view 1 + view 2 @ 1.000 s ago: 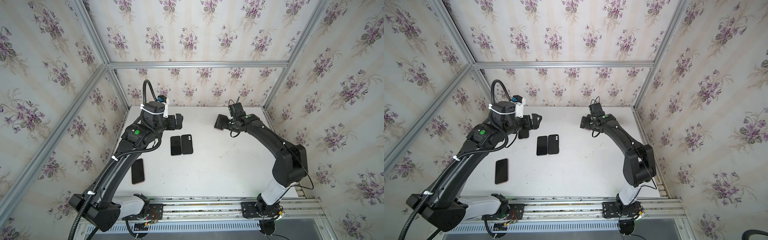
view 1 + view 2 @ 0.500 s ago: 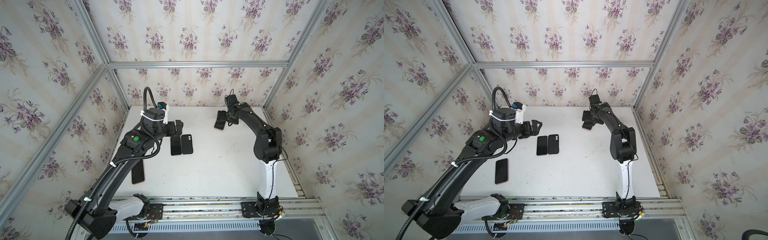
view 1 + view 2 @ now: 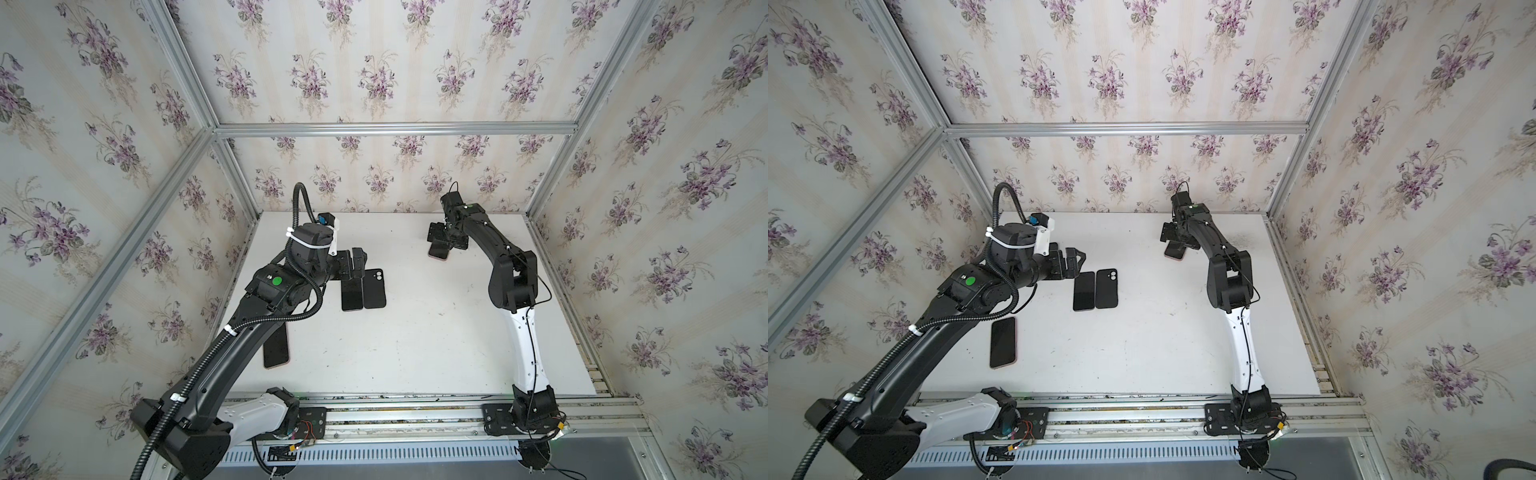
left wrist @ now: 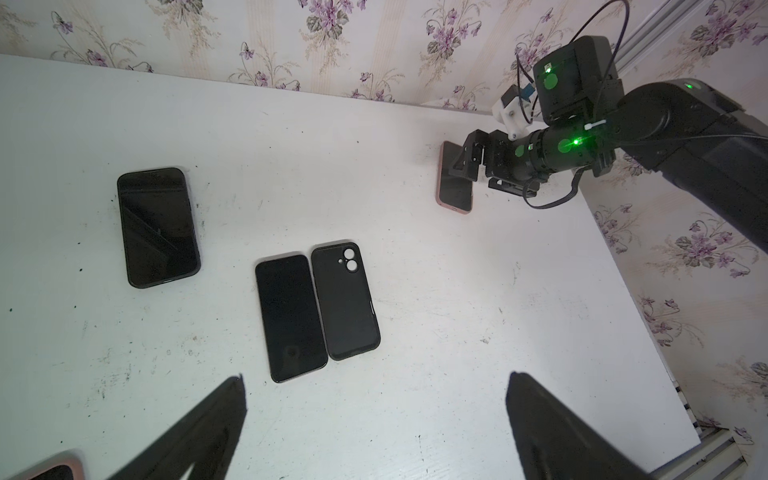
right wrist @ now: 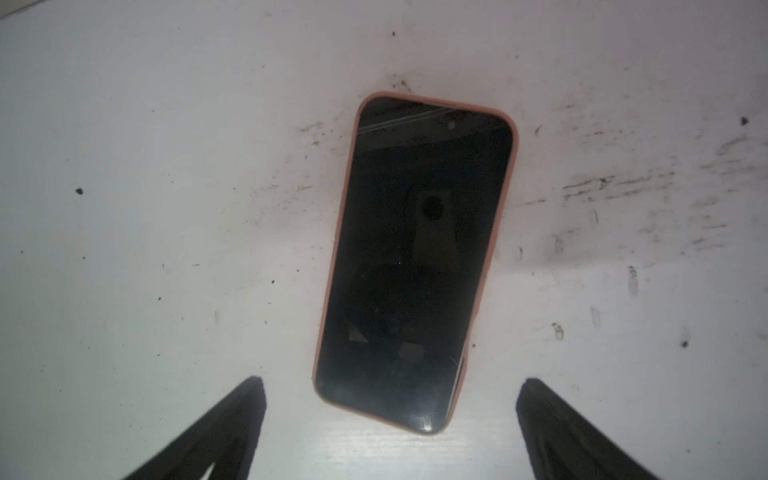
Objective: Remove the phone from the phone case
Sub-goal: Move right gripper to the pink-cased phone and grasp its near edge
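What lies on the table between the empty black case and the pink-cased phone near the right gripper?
Nothing: in the left wrist view only bare, scuffed table separates the black case from the pink-cased phone.

We are holding our left gripper (image 4: 376, 376) spread wide over the white table (image 4: 498, 291). Just beyond it, a bare phone (image 4: 291, 318) is lying screen up, touching an empty black case (image 4: 345, 301) along its long side. A black-cased phone (image 4: 158, 226) is lying well apart from them. The right gripper (image 4: 465, 158) is hanging over a pink-cased phone (image 4: 455, 195) near the wall (image 4: 374, 41).
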### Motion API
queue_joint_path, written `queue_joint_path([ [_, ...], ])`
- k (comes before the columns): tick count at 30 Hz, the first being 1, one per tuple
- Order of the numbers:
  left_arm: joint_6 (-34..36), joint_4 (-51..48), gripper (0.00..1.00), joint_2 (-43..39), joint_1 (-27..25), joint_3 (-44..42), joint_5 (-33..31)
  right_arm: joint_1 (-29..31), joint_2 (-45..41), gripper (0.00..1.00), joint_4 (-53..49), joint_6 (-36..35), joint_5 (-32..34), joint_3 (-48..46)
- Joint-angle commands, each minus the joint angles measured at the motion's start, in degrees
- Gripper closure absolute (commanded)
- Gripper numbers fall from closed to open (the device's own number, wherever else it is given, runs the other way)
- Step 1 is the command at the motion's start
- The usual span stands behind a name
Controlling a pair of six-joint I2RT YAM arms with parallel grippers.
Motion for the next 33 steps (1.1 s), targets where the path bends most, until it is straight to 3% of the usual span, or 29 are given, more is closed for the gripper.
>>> queue_joint_path([
  [1, -0.6, 0.4, 0.0, 0.5, 0.0, 0.8, 0.5, 0.1, 1.3, 0.02, -2.4, 2.0, 0.9, 2.8],
  [19, -0.4, 0.3, 0.0, 4.2, 0.0, 2.2, 1.6, 0.4, 10.6, 0.08, -7.1, 3.2, 2.8, 10.1],
  [33, -0.1, 0.4, 0.0, 5.8, 0.0, 4.0, 2.4, 1.1, 11.4, 0.23, -9.2, 1.7, 5.1, 11.6],
])
